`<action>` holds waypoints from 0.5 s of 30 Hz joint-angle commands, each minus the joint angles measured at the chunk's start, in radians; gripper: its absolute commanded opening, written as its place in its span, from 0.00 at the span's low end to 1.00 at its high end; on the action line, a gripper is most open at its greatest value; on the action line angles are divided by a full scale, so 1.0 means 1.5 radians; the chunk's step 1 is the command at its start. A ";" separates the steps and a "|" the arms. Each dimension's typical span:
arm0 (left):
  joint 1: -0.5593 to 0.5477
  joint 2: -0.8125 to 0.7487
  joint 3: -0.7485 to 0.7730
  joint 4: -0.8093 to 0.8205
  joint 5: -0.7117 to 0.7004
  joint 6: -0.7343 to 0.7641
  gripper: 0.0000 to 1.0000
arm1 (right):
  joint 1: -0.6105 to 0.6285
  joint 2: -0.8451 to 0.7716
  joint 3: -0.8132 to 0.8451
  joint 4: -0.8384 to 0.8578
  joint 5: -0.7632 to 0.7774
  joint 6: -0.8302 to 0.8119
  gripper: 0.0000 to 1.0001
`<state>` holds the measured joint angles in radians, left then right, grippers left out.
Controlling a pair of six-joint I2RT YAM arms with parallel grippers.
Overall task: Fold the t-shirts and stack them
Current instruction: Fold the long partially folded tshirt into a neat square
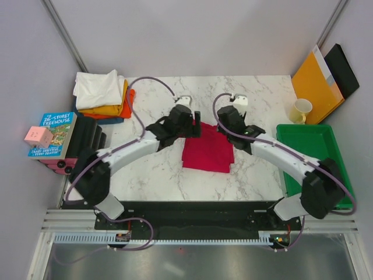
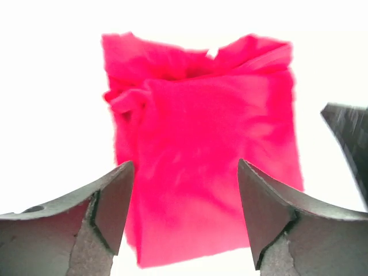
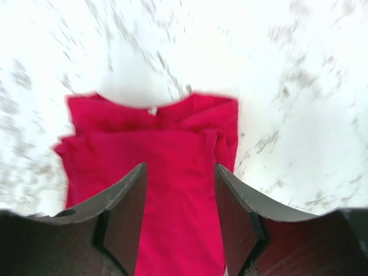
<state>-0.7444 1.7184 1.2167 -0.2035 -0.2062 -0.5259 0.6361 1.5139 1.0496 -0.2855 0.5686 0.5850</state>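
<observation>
left gripper [image 2: 184,164] and right gripper [image 3: 180,167] hover over the far edge of the crimson t-shirt [image 1: 208,154], each with jaws spread and nothing between them. the crimson t-shirt lies as a compact folded rectangle at the middle of the marble table [image 1: 256,93], a little rumpled at its far edge. a stack of folded shirts [image 1: 102,93] sits at the far left corner, white on top. folding looks nearly done; moving the red one onto that stack seems to be what remains.
</observation>
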 commanded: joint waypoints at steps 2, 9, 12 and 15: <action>0.105 -0.244 -0.129 0.005 -0.072 0.057 0.82 | 0.016 -0.136 0.019 -0.057 0.066 -0.067 0.58; 0.275 -0.321 -0.253 0.020 -0.152 0.149 0.99 | 0.052 -0.267 -0.029 -0.101 0.142 -0.120 0.59; 0.296 -0.347 -0.355 0.220 -0.188 0.285 1.00 | 0.059 -0.313 -0.059 -0.100 0.146 -0.125 0.60; 0.321 -0.367 -0.467 0.443 -0.164 0.379 1.00 | 0.067 -0.355 -0.090 -0.089 0.145 -0.131 0.61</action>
<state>-0.3058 1.2167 0.6567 -0.0223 -0.4129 -0.2420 0.7189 1.0630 0.9619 -0.4122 0.7441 0.4263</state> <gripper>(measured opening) 0.993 0.603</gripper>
